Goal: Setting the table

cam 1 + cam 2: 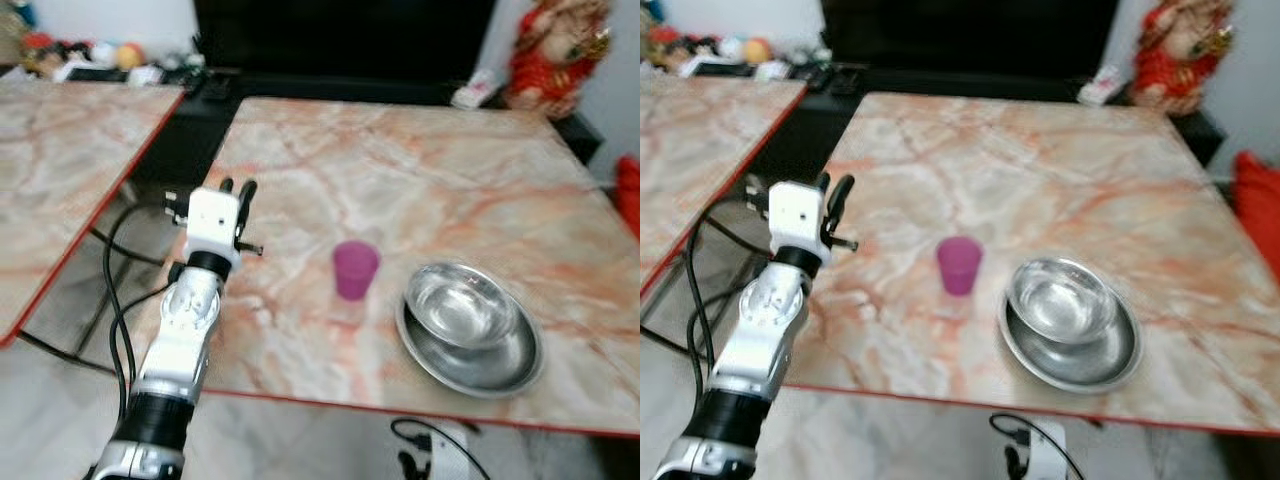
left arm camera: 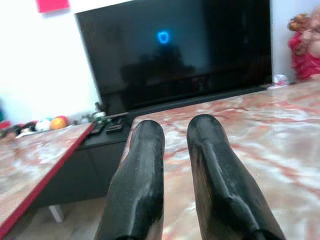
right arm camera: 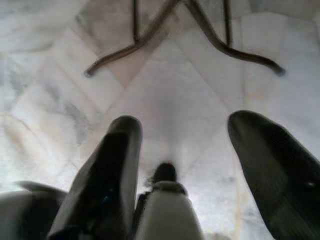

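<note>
Left tool [image 1: 237,186] nearly shut, empty, over table [image 1: 420,170] edge left of purple cup [image 1: 354,270]; no legible writing

No legible text, labels, brands or numbers in any view. Only sign-like mark — a small blue glowing ring on the dark TV screen [image 2: 163,37], no characters in it. Red patch on the wall [image 2: 52,4] above the TV — blank as far as can be told.

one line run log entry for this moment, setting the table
task: setting the table | left hand: raised at table's left edge, empty | right hand: open, low over floor | pink cup: upright, left of steel bowl on steel plate
</note>
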Available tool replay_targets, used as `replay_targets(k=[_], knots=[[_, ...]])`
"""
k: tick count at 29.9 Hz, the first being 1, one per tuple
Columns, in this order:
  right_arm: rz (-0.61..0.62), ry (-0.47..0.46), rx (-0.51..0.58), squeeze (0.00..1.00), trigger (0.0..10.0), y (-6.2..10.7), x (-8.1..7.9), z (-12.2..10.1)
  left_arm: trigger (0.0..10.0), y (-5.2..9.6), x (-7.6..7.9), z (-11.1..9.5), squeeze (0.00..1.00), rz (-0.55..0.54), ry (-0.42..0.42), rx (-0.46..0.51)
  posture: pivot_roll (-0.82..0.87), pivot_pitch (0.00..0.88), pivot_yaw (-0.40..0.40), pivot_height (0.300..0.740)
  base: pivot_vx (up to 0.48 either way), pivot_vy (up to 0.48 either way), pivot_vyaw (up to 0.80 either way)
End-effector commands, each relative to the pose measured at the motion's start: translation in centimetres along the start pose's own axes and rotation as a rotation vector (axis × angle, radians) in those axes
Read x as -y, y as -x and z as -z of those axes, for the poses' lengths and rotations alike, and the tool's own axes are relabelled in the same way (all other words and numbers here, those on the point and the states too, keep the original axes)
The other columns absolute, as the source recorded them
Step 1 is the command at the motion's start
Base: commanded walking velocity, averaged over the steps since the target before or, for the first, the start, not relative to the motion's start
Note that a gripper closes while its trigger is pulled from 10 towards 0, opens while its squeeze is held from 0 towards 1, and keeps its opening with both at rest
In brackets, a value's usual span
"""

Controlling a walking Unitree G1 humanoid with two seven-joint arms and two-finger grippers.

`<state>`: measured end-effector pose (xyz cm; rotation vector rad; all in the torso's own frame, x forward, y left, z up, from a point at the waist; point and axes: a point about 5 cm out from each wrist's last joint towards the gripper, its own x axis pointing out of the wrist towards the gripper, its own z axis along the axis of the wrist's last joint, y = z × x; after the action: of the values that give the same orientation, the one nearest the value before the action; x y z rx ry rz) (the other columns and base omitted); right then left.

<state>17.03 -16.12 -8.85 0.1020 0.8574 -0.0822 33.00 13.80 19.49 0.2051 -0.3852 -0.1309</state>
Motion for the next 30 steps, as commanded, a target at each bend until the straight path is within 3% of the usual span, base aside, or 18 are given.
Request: replay_targets(k=[1, 30], knots=[[-0.006, -0.010, -0.003, 0.00, 10.0, 0.05, -0.23, 0.18, 10.0, -0.13, -0.34, -0.47, 0.00, -0.014, -0.010, 0.016, 0.11, 0.000, -0.019, 0.740, 0.000, 0.375, 0.00], [-0.031, 0.003, 0.010, 0.00, 10.0, -0.05, -0.57, -0.18, 10.0, -0.15, -0.62, -0.93, 0.00, -0.037, -0.022, 0.029, 0.12, 0.000, -0.031, 0.740, 0.000, 0.380, 0.00]])
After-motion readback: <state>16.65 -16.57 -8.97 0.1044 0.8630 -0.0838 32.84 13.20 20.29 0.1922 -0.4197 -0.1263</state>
